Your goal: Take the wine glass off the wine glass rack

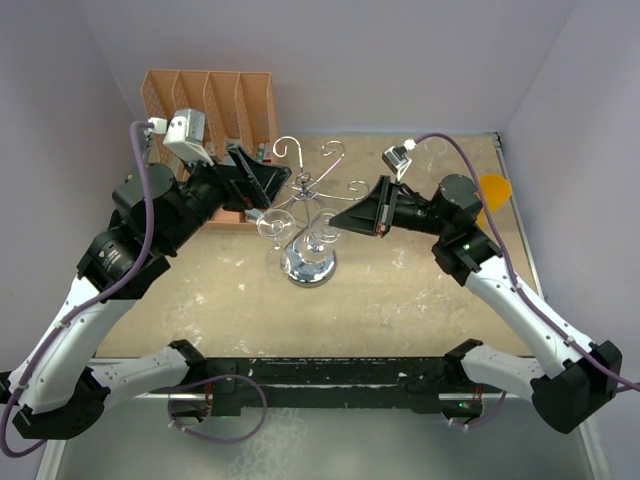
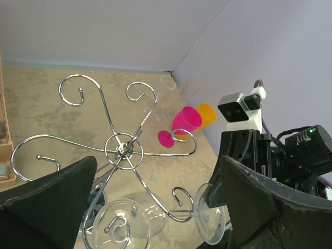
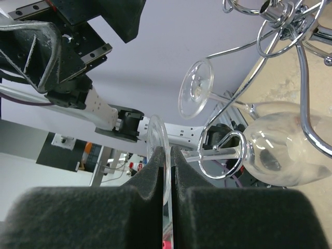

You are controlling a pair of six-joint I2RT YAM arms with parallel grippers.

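Right gripper clenched glass foot; left gripper hung released. Next: slide stem out of rack hook.

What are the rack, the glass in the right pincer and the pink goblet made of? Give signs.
Wine glass rack: probably chromed steel wire, mirror-bright reflections. Wine glass: clear and glossy; glass or clear plastic, cannot tell. Pink goblet: likely plastic, opaque even colour, soft sheen.

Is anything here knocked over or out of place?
Nothing looks broken or spilled. The only strays are a pink goblet, an orange cup and some clear glasses against the right wall, apart from the wine glass rack where two clear glasses hang.
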